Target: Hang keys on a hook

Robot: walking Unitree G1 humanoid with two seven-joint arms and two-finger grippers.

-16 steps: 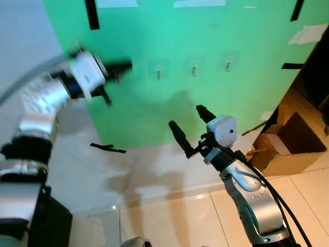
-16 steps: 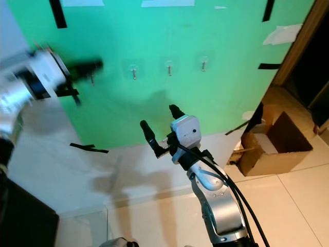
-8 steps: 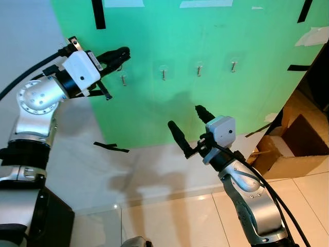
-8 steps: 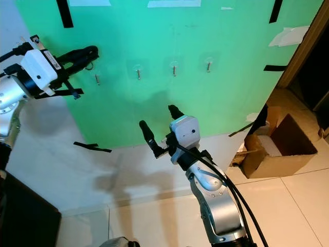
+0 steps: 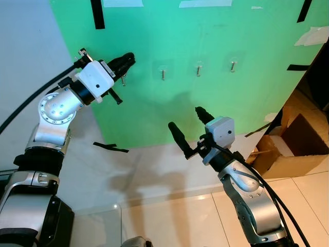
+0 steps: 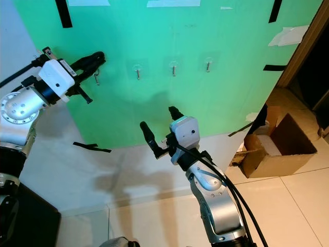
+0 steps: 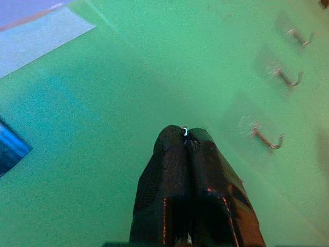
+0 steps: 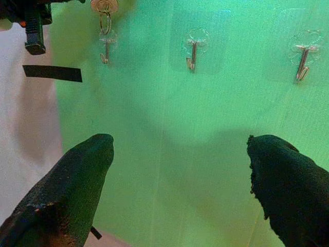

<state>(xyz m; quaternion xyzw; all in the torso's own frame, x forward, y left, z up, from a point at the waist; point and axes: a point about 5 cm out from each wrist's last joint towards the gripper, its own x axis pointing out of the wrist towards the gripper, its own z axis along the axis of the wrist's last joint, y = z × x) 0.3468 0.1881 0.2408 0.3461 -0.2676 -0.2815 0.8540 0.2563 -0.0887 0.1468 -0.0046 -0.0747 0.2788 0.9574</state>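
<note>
The keys hang as a small ring from the tips of the left gripper, right up against the green board, just above the leftmost hook; whether the ring already touches that hook I cannot tell; in the left wrist view only a glint of metal peeks out between the fingertips, which are pressed tight together on it. The left arm reaches up from the robot's left side, its white wrist block close to the board.

Along the board run four clear stick-on hooks in a row; past the leftmost come a second, a third and a fourth, all bare. The right gripper is held out lower down, well apart from the hooks and pointing toward the board, its two black fingers spread wide with nothing between them; the silver right arm rises from the lower right.

Strips of black tape hold the board's top edge, and another piece sits on the white wall near its lower left corner; pale tiles cover the floor; an open cardboard box stands on the right beside a dark doorway.
</note>
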